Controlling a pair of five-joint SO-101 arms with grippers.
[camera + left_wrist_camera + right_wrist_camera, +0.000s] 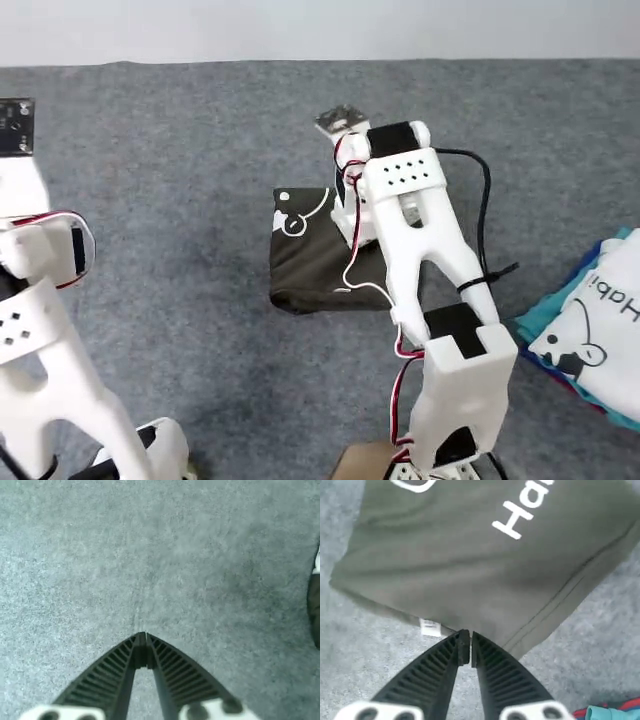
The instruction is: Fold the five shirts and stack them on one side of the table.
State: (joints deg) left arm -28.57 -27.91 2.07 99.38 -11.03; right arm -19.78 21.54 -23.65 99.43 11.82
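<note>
A dark folded shirt with white print lies on the grey carpet mid-table. My right arm stands over its right part. In the right wrist view my right gripper is shut, its tips right at the edge of the dark shirt, beside a small white label; whether cloth is pinched I cannot tell. My left arm stays at the table's left edge. Its gripper is shut over bare carpet, with the dark shirt off to one side.
At the right table edge lies a pile of shirts, a white one with print on top, teal, blue and red ones under it; a corner of this pile appears in the right wrist view. Grey carpet covers the table.
</note>
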